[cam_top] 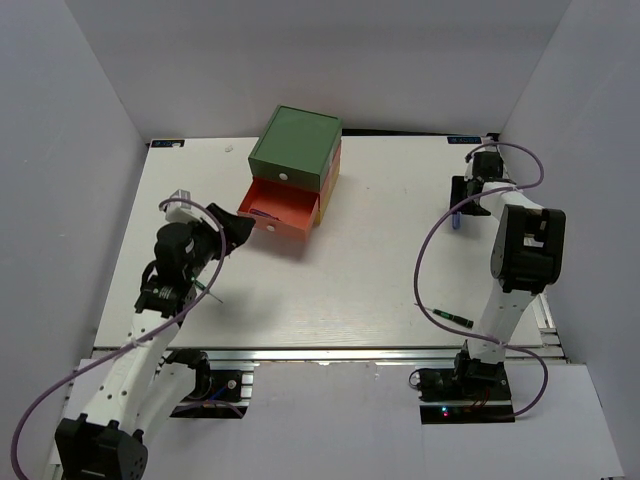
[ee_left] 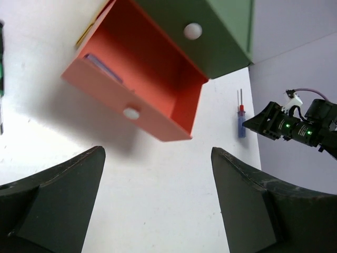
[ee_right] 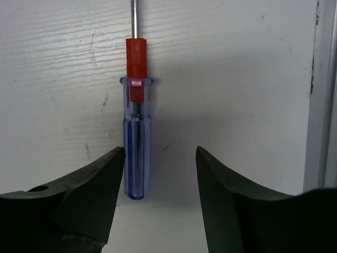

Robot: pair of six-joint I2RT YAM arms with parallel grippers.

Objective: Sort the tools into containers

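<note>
The chest (cam_top: pixel 296 146) stands at the back middle, its green drawer (ee_left: pixel 221 31) shut and its orange drawer (cam_top: pixel 283 212) pulled out. A small blue-purple thing (ee_left: pixel 103 66) lies in the orange drawer (ee_left: pixel 158 74). My left gripper (cam_top: pixel 236 228) is open and empty just left of that drawer; its wrist view (ee_left: pixel 158 174) shows bare table between the fingers. The blue-and-red screwdriver (ee_right: pixel 136 147) lies flat at the far right (cam_top: pixel 457 221). My right gripper (ee_right: pixel 160 174) is open, low over it, with the handle end beside the left finger. A black precision screwdriver (cam_top: pixel 455 318) lies front right. Another (cam_top: pixel 207 291) lies by the left arm.
White walls enclose the table on the left, back and right. The table's right edge rail (ee_right: pixel 324 105) runs close beside the right gripper. The second black screwdriver shows at the left edge of the left wrist view (ee_left: pixel 1 68).
</note>
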